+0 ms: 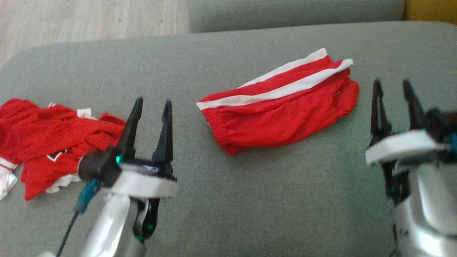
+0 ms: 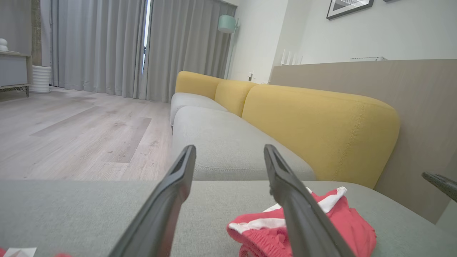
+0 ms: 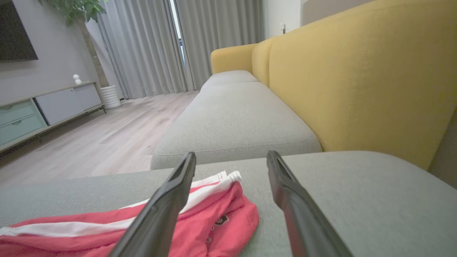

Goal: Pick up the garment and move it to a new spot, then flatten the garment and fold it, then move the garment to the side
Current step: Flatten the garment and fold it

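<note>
The garment (image 1: pixel 278 114), red shorts with white side stripes, lies folded in the middle of the grey sofa cushion (image 1: pixel 250 200). My left gripper (image 1: pixel 152 102) hovers to its left, fingers spread wide with nothing between them. To the garment's right, my right gripper (image 1: pixel 391 82) is open and empty too. In the left wrist view the garment (image 2: pixel 350 225) lies low at the right, partly behind one finger of the open left gripper (image 2: pixel 229 148). The right wrist view has the garment (image 3: pixel 221 214) at lower left, beside the open right gripper (image 3: pixel 231 154).
A crumpled heap of red and white clothing (image 1: pixel 46 142) lies at the cushion's left edge, just left of my left gripper. A second grey cushion (image 1: pixel 296 12) adjoins at the far side. The yellow backrest (image 2: pixel 321 125) runs along the right. Wooden floor (image 1: pixel 89 18) lies beyond.
</note>
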Motion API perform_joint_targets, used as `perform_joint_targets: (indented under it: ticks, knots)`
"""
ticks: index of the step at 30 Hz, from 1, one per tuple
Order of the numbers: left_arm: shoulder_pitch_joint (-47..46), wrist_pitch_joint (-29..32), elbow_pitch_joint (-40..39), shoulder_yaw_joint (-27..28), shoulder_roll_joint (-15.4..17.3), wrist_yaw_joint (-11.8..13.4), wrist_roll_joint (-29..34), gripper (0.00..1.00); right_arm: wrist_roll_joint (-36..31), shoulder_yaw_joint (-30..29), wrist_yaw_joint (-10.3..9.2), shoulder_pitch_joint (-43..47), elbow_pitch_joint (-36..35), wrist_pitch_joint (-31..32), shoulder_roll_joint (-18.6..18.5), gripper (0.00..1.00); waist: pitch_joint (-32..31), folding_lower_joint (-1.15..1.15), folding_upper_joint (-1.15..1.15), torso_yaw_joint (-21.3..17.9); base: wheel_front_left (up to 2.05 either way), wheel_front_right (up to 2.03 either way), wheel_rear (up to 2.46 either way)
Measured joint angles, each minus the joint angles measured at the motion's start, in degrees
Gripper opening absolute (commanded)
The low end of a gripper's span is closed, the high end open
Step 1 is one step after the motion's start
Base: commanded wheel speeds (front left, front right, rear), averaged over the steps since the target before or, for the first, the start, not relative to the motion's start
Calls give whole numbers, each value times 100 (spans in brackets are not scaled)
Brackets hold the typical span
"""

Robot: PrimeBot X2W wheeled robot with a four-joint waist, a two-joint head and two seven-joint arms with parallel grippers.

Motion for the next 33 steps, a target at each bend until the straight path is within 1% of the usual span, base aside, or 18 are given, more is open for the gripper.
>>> perform_joint_targets:
  ticks: [3,7,9,11,17,21,25,28,29,33]
  knots:
    - [432,0,-187,216,-100,-12,113,100,109,-126,0,564,-286,-55,188,100,-148,0,0,-57,0,0,0]
    - [837,0,-235,385,-180,-56,313,100,190,-198,0,1127,-452,-129,241,100,-295,0,0,-123,0,0,0]
    - [1016,0,-236,435,-232,-63,368,100,449,-171,0,1328,-443,-164,267,100,-352,0,0,-150,0,0,0]
    - [1185,0,-233,515,-287,-100,382,100,616,-118,0,1456,-408,-189,278,100,-379,0,0,-178,0,0,0]
    - [1287,1,-231,531,-332,-151,472,100,670,-121,0,1397,-303,-220,281,100,-261,1,0,-126,0,0,0]
    - [1177,0,-207,511,-341,-177,498,100,846,-235,0,1035,-49,-53,281,100,-76,2,0,-21,0,0,0]
    - [962,0,-164,386,-342,-207,491,100,870,-391,0,337,378,233,282,100,159,3,0,121,0,0,0]
    - [823,0,-153,275,-352,-213,439,100,804,-764,0,-235,838,422,281,100,323,3,0,273,0,0,0]
    - [788,0,-145,234,-354,-249,416,100,770,-934,0,-426,1032,497,278,100,377,3,0,332,0,0,0]
    - [636,0,-107,59,-357,-252,316,100,348,-1474,-1,-1065,1755,672,270,100,587,3,0,582,0,0,0]
